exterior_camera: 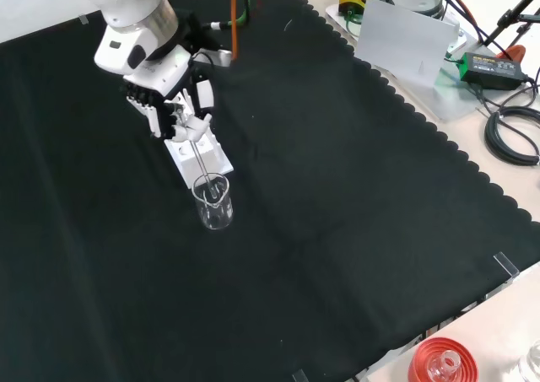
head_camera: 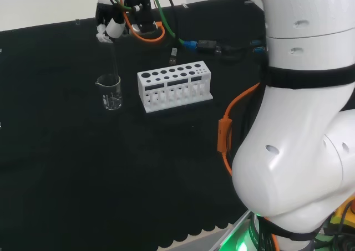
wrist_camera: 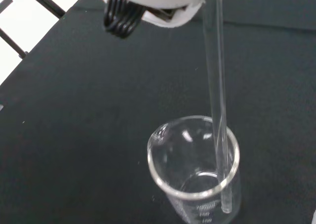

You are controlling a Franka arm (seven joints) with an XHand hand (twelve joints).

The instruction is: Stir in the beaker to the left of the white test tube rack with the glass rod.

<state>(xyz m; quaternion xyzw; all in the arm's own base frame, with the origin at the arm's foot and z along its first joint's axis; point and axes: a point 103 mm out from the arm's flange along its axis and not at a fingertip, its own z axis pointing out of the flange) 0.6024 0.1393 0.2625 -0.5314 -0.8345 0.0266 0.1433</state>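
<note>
The bench [head_camera: 66, 195], under its black cloth, carries the white test tube rack [head_camera: 175, 87] toward its far edge in the head view, well clear of the scalloped near edge, and the beaker [head_camera: 110, 92] stands just to the rack's left in that view, nearer the far left corner; in the front view the beaker [exterior_camera: 213, 201] sits in front of the rack. The reaching part of the job looks done: the glass rod [wrist_camera: 218, 110] already runs down into the beaker [wrist_camera: 195, 172], its lower end inside the glass, still well above the bottom as the wrist view shows it. What is left, by my reading, is the stirring itself, circling the rod inside the glass; whether the beaker holds any liquid I cannot tell. The hand [exterior_camera: 173, 112] hangs above the beaker, on the far side of it in the head view, fingers curled and pinching the rod's upper end, so the rod [exterior_camera: 200, 164] slants down from the hand into the mouth of the glass.
</note>
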